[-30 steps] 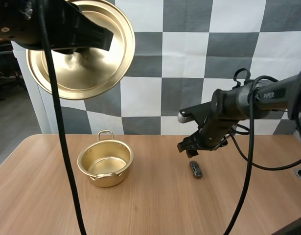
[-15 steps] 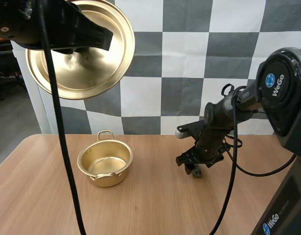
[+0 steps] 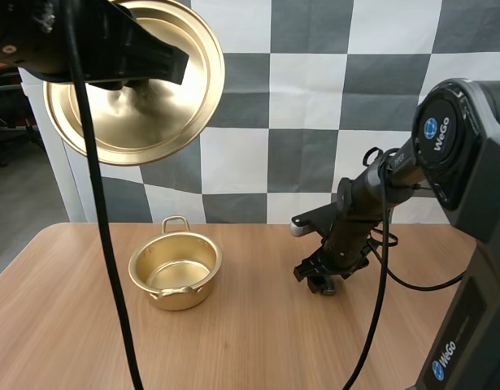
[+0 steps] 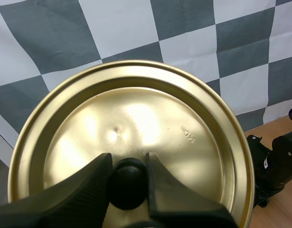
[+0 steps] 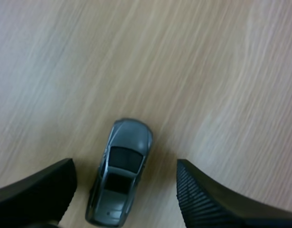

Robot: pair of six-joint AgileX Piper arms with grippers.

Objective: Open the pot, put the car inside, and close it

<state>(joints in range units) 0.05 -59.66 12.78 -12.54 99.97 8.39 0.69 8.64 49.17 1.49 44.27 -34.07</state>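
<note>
grey toy car lies on the desk, right of the middle and nearer the far edge than the near one, directly under my right hand. that hand is spread: its fingers stand one on each side of the car, neither touching it, and the car sits closer to one than the other. its long axis runs between them, so they would close across its narrow flanks. bare wood lies all round it. the open pot stands well apart toward the left edge, free desk between. my left hand pinches the knob of the lid, held high.
</note>
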